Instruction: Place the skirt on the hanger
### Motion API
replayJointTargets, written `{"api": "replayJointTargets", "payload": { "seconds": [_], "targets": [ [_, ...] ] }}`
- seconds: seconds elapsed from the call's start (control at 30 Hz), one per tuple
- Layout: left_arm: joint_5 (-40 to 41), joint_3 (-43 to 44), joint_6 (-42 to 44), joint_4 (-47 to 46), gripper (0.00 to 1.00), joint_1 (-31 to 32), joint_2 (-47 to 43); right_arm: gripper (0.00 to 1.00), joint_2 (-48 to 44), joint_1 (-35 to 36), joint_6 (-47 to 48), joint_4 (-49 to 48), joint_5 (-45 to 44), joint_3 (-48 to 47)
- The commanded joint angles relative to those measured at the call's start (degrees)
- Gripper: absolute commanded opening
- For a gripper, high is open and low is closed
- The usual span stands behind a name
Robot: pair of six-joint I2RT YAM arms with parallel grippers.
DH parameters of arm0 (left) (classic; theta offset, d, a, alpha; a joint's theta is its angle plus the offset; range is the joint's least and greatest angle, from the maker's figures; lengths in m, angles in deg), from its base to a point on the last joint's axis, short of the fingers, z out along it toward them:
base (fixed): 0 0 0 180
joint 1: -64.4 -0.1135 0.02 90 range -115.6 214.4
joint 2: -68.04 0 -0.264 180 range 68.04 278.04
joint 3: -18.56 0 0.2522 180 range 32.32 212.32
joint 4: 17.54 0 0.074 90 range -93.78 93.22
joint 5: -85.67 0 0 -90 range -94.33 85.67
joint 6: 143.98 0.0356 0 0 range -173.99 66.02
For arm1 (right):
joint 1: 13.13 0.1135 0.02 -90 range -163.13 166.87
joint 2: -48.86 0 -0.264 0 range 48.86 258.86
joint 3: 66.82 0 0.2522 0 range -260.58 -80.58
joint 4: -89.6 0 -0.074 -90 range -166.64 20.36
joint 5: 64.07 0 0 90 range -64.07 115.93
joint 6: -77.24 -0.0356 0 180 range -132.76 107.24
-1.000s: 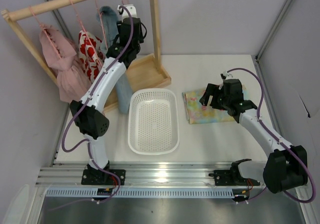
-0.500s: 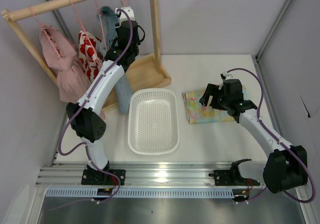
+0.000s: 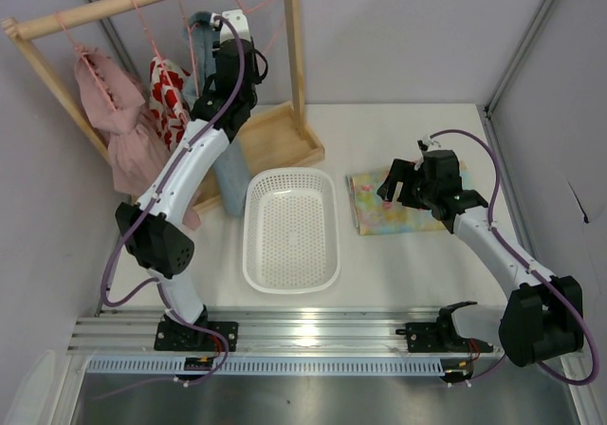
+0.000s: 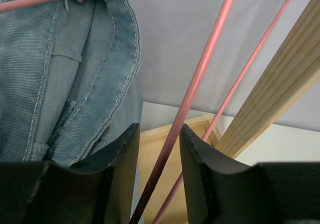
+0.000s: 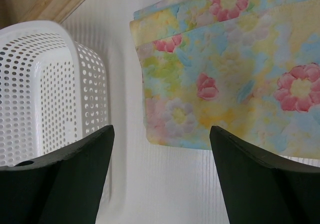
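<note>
The skirt (image 3: pixel 403 207) lies flat and folded on the table, just right of the white basket (image 3: pixel 254 207) and well apart from the rack. Your right gripper (image 5: pixel 161 129) hovers over its basket-side edge with the jaws spread wide and nothing in them. In the top view its long axis runs across the table, from the basket toward the right wall, slightly slanted. I cannot tell which edge is the waistband.

The step in hand looks like fetching the hanger (image 4: pixel 200 74). Your left gripper (image 4: pixel 159 129) is up at the rack, its jaws narrowly parted around one pink wire but not pinching it. A second wire runs just beyond, beside the wooden post (image 4: pixel 280 84), and the denim garment (image 4: pixel 65 84) hangs close on the left.

- Close on the near wire only, and keep the denim out of the bite.
- Grip firmly. Thin wire will likely swivel between flat pads.
- Lift the hook over the bar (image 3: pixel 123 6) before you pull away, or the rack may come with you.
- Keep the right arm clear of the skirt until the hanger arrives. When it does, pinch one layer at an edge.
</note>
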State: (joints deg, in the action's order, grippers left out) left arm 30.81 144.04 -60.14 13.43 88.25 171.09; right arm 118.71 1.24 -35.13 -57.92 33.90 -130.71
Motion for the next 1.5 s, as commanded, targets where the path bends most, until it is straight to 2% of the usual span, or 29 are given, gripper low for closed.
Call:
{"api": "replayJointTargets", "payload": {
  "seconds": [0.0,0.3,0.4,0.47,0.5,0.63,1.1,1.3,1.47],
  "targets": [
    [-2.8,-0.3,1.9,-2.4,0.29,-0.2,-3.6,0.84,-0.1,0.0,-0.1,-0.3,0.6,-0.7],
    [-10.8,-0.3,3.2,-0.5,0.59,-0.5,-4.9,0.84,0.0,0.0,-0.4,-0.5,0.9,-0.6],
    [-11.5,-0.1,2.6,0.5,0.61,-0.7,-4.9,0.84,0.1,0.0,-0.4,-0.5,0.9,-0.6],
    [-11.2,-0.1,2.1,0.8,0.58,-0.7,-4.9,0.84,0.1,0.0,-0.4,-0.5,1.0,-0.7],
    [-10.8,0.0,1.9,0.8,0.53,-0.9,-5.0,0.84,0.1,0.0,-0.5,-0.5,1.1,-0.6],
    [-9.4,-0.4,1.1,0.7,0.42,-1.4,-4.9,0.84,-0.1,0.0,-0.5,-0.4,1.0,-0.5],
    [-2.7,0.8,1.1,2.9,0.38,-1.5,-2.4,0.84,-0.8,0.0,-0.5,-0.2,0.5,-0.3],
    [-2.4,-0.5,1.1,1.8,0.23,-1.5,-2.8,0.84,-0.6,0.0,-0.6,-0.2,0.6,-0.3],
    [-3.1,-0.7,1.3,1.2,0.21,-1.5,-3.4,0.84,-0.5,0.0,-0.5,-0.2,0.6,-0.4]
  ]
}}
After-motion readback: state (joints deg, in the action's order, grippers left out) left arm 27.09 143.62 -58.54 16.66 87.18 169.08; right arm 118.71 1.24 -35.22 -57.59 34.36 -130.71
